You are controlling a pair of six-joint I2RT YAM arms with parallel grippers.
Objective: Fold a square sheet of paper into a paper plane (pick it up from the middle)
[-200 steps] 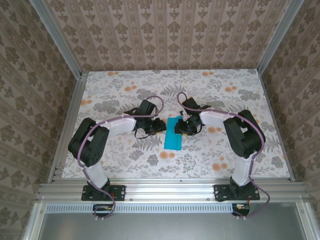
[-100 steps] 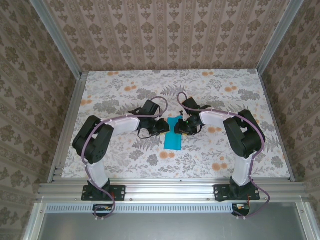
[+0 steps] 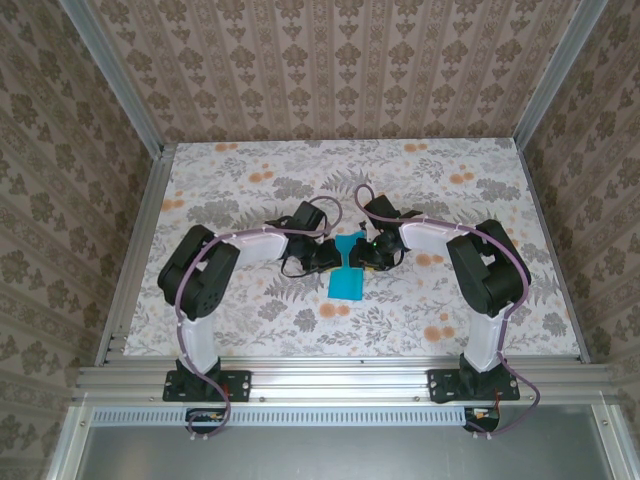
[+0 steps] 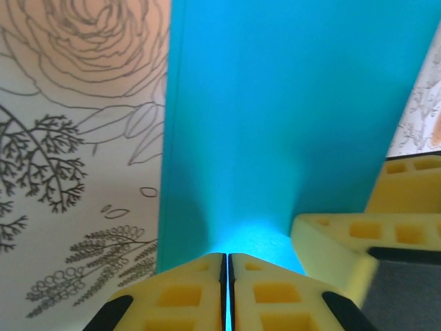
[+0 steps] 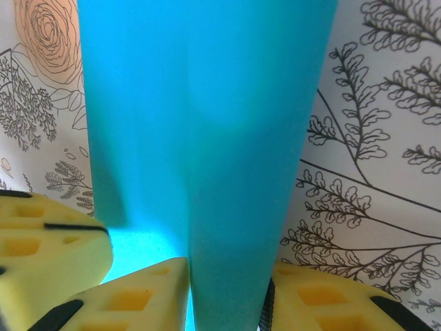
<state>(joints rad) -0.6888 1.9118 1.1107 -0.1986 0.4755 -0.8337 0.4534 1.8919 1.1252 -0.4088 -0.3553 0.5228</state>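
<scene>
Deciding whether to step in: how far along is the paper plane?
Done: the sheet looks folded into a narrow strip. In hand: nothing yet; left gripper and right gripper are both at its middle. Left: no pointed nose or wings yet.

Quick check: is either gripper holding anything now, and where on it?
Neither holds the folded teal paper yet: the left gripper is over the sheet, the right gripper open around its right part, both around mid-length.
</scene>
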